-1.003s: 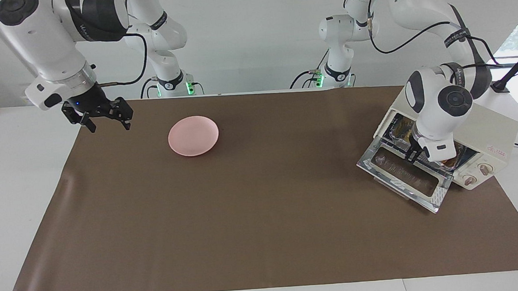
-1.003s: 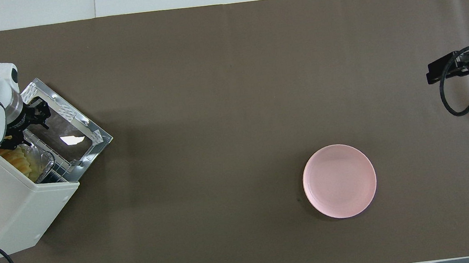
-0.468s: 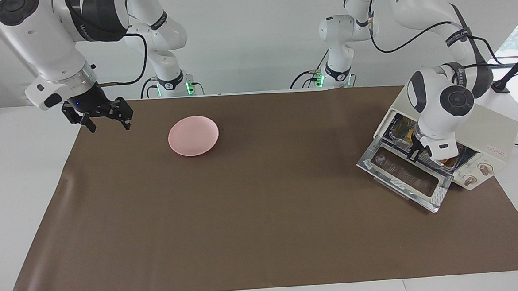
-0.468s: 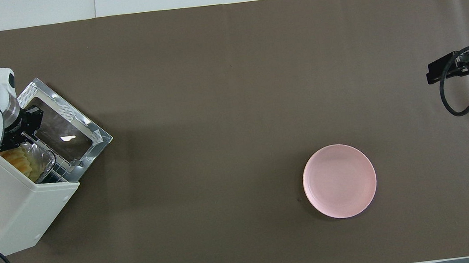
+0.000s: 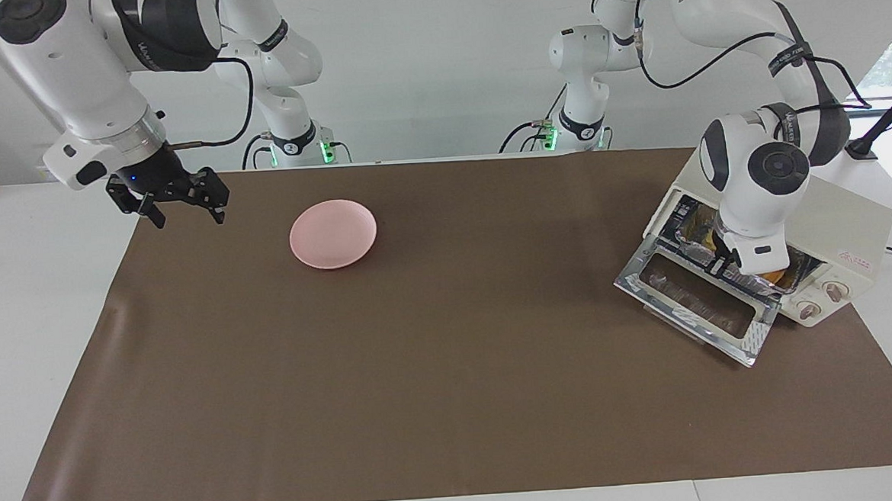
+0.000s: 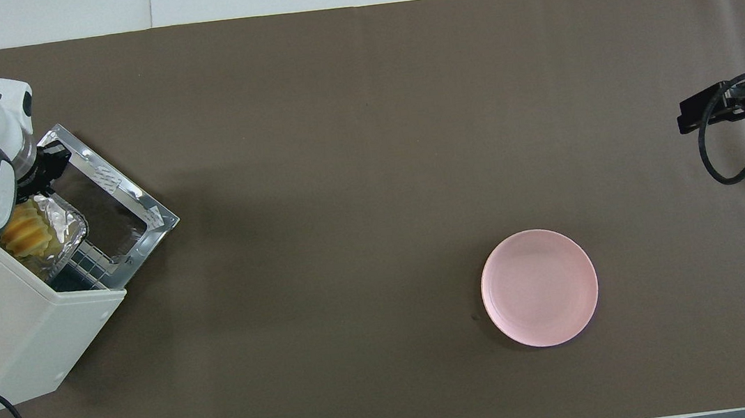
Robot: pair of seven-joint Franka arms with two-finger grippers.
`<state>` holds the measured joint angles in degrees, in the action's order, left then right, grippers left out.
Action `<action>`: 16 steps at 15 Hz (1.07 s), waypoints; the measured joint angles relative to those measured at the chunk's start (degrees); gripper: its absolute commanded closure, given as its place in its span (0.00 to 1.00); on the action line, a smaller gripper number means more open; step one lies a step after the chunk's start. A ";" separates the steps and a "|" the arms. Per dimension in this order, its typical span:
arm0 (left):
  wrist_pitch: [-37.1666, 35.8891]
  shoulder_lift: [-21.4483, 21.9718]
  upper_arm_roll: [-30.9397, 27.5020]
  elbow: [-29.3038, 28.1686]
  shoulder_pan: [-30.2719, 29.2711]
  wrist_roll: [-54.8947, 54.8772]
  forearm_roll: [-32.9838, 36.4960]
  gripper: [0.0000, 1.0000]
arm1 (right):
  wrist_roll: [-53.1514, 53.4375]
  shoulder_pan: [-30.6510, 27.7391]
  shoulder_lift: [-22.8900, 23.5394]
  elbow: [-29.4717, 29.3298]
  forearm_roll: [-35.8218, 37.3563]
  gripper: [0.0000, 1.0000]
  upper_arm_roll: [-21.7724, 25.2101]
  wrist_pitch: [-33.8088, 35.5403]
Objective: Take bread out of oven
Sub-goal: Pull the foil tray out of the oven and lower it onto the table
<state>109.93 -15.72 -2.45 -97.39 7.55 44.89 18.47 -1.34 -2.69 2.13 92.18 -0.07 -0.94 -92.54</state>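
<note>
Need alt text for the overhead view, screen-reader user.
The left gripper is at the open oven's mouth, beside the bread in its foil tray, above the lowered door. A pink plate sits on the brown mat; the right gripper waits at the mat's edge.

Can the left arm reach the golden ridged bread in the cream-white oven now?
Probably yes. The oven door lies fully open, and the left gripper is already at the mouth, beside the bread in its foil tray.
</note>
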 measured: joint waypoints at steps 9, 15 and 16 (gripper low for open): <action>-0.76 -2.29 0.69 6.63 18.43 -1.68 -11.94 1.00 | 0.00 0.00 0.00 0.00 0.00 0.00 0.00 0.00; -0.90 -5.21 0.90 9.50 25.02 -8.98 -17.20 1.00 | 0.00 0.00 0.00 0.00 0.00 0.00 0.00 0.00; -1.63 -7.65 1.14 12.08 26.48 -9.13 -17.30 1.00 | 0.00 0.00 0.00 0.00 0.00 0.00 0.00 0.00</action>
<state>108.30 -23.37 -1.30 -85.31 34.03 35.76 1.17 -1.34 -2.69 2.13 92.18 -0.07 -0.94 -92.54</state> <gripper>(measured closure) 0.982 0.000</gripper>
